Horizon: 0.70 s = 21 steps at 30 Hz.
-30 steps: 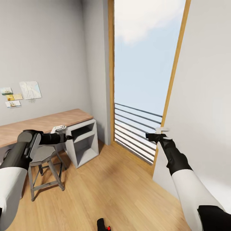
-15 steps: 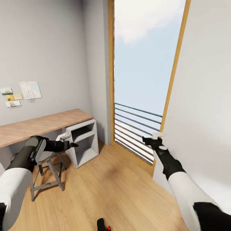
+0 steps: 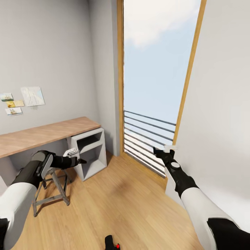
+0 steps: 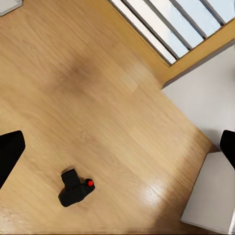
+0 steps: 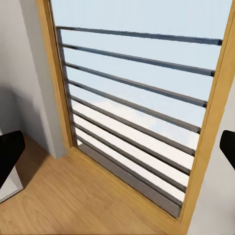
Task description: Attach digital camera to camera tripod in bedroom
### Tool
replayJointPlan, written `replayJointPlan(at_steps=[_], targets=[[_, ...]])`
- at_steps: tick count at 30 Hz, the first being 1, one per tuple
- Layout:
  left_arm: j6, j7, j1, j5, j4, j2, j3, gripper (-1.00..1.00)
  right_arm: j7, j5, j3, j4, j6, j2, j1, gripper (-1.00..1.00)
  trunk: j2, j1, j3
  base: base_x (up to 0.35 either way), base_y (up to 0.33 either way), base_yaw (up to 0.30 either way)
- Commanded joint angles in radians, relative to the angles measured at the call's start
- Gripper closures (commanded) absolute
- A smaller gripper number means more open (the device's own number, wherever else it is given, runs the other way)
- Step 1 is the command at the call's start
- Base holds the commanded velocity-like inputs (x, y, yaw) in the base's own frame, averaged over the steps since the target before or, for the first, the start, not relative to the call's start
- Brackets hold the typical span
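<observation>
The digital camera (image 3: pixel 111 243), small, black and blocky with a red button, lies on the wood floor at the lower edge of the head view. In the left wrist view the digital camera (image 4: pixel 74 188) sits on bare floor, far below the spread fingers (image 4: pixel 10 152). My left gripper (image 3: pixel 74 156) hangs open in the air in front of the stool. My right gripper (image 3: pixel 166 150) is open too, held before the window's lower bars; its fingers (image 5: pixel 10 152) stand wide apart with nothing between them. The camera tripod is out of view.
A wooden desk (image 3: pixel 41 133) runs along the left wall, with a metal stool (image 3: pixel 52 180) and a white cube unit (image 3: pixel 88 152) under it. A tall oak-framed window with horizontal bars (image 3: pixel 149 133) stands ahead. A pale wall (image 3: pixel 222 121) closes the right side.
Both arms have dropped lower. The left gripper moved down and a little to the right, the right gripper down and slightly left. The digital camera has not moved.
</observation>
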<state>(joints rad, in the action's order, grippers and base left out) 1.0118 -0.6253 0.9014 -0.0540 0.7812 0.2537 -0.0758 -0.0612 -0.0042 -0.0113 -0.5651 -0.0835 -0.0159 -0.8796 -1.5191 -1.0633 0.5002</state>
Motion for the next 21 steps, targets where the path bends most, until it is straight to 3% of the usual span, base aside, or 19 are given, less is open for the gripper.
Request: replayJointPlan(at_steps=[1,3,5,6,7,9,21], targets=[[0.005,0.001,0.001,-0.006,-0.012,-0.001,0.008,-1.00,-0.002,0.000,-0.001,0.002,-0.005,-0.001,-0.001,-1.00,-0.008,-0.004,0.004,0.000,0.000,0.000],[-0.009,0.000,0.001,-0.006,-0.039,-0.003,0.045,-1.00,-0.002,0.000,-0.001,0.004,-0.009,-0.001,-0.001,-1.00,-0.022,-0.012,0.011,0.000,0.000,0.000],[-0.016,0.000,0.001,-0.006,-0.045,-0.004,0.061,-1.00,-0.002,0.000,-0.001,0.004,-0.010,-0.001,-0.001,-1.00,-0.036,-0.019,0.017,0.000,0.000,0.000],[-0.035,0.000,0.001,-0.006,-0.054,-0.005,0.093,-1.00,-0.001,0.000,-0.001,0.004,-0.011,-0.001,-0.001,-1.00,-0.043,-0.023,0.020,0.000,0.000,0.000],[-0.035,0.000,0.001,-0.006,-0.054,-0.005,0.093,-1.00,-0.001,0.000,-0.001,0.004,-0.011,-0.001,-0.001,-1.00,-0.050,-0.027,0.023,0.000,0.000,0.000],[-0.084,-0.001,0.001,-0.006,-0.064,-0.008,0.155,-1.00,0.000,0.000,0.001,0.005,-0.011,-0.001,-0.001,-1.00,-0.064,-0.035,0.029,0.000,0.000,0.000],[-0.129,-0.004,0.001,-0.006,-0.071,-0.010,0.191,-1.00,-0.002,0.000,0.003,0.010,-0.015,-0.001,-0.001,-1.00,-0.148,-0.081,0.067,0.000,0.000,0.000]])
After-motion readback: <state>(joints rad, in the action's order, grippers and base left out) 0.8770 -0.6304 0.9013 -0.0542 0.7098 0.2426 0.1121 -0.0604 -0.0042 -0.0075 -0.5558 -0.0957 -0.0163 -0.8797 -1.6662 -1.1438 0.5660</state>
